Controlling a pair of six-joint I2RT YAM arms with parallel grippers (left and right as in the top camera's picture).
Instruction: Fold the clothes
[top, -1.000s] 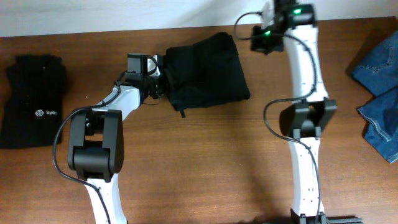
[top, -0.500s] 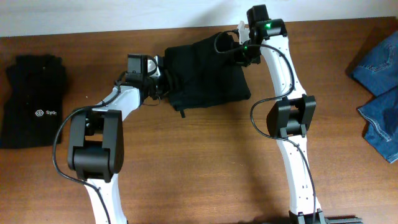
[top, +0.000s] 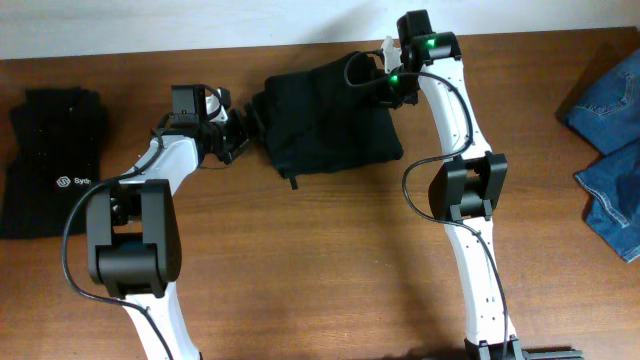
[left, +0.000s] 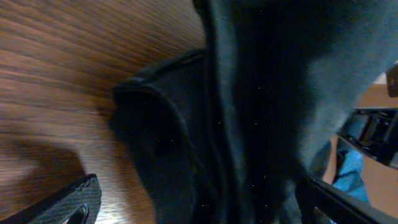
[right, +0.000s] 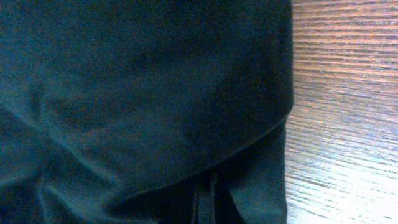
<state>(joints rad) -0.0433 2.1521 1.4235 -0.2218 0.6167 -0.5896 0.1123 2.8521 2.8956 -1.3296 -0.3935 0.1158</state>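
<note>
The clothes (top: 330, 120) are black trousers lying as a folded bundle at the back middle of the table. My left gripper (top: 243, 127) stands open just off the bundle's left edge. In the left wrist view its fingers (left: 68, 202) are spread wide, with the dark folds of the clothes (left: 261, 93) between and ahead of them and nothing gripped. My right gripper (top: 365, 75) rests on the bundle's upper right corner. In the right wrist view that gripper (right: 208, 199) has its fingers together, tips down on the black fabric (right: 143, 81), near the fabric's edge.
A folded black top with a small white logo (top: 50, 160) lies at the far left. Blue denim jeans (top: 610, 140) lie at the right edge. The white wall runs along the table's back edge (top: 200, 55), close behind both grippers.
My left gripper has opened, let go of the bundle's left edge and drawn back to the left. My right gripper came down from the back onto the bundle's upper right corner.
</note>
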